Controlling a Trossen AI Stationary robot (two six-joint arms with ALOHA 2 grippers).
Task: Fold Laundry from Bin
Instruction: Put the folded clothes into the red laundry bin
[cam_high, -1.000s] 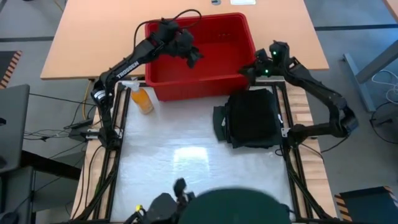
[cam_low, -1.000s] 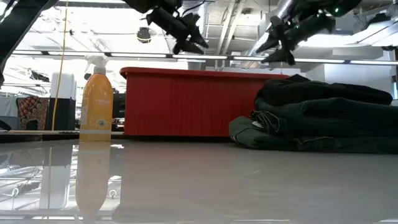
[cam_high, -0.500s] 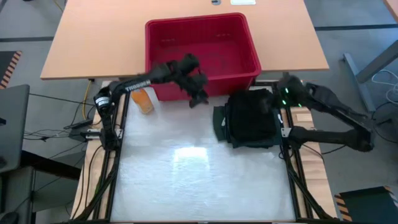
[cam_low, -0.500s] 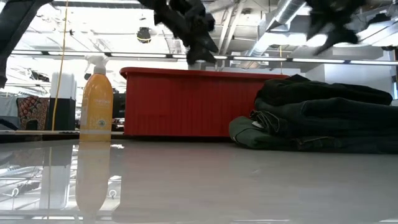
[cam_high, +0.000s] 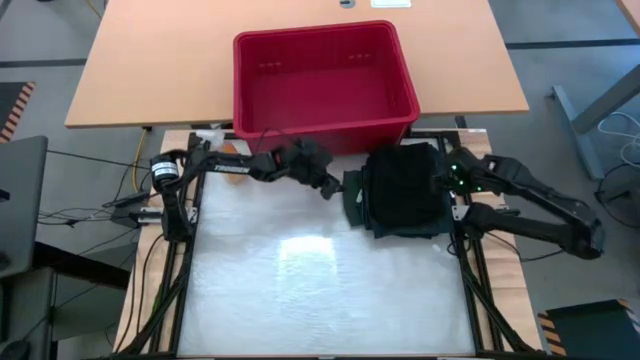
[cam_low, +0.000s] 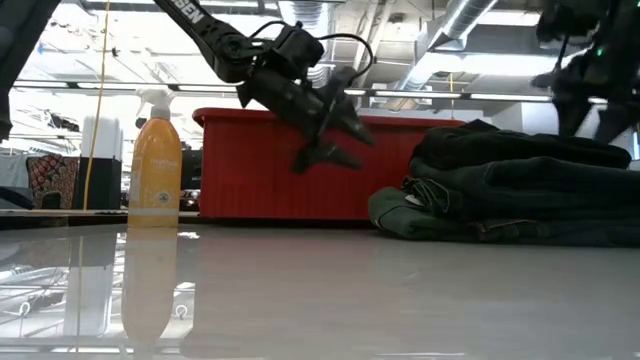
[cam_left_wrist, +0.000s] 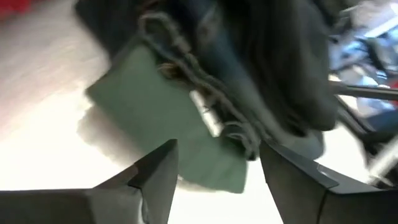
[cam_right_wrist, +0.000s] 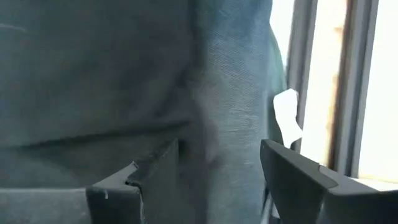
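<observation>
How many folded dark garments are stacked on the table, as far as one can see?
About 3: a dark green folded garment at the bottom, a near-black one on it, a black one on top. More may be hidden inside.

white table, folded laundry, bin, bottle

High view straight down, low view table-level — both share laundry; wrist views close on it.

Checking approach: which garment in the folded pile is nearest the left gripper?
The dark green folded shirt at the pile's bottom, jutting toward the open left gripper; the black clothes sit farther.
</observation>
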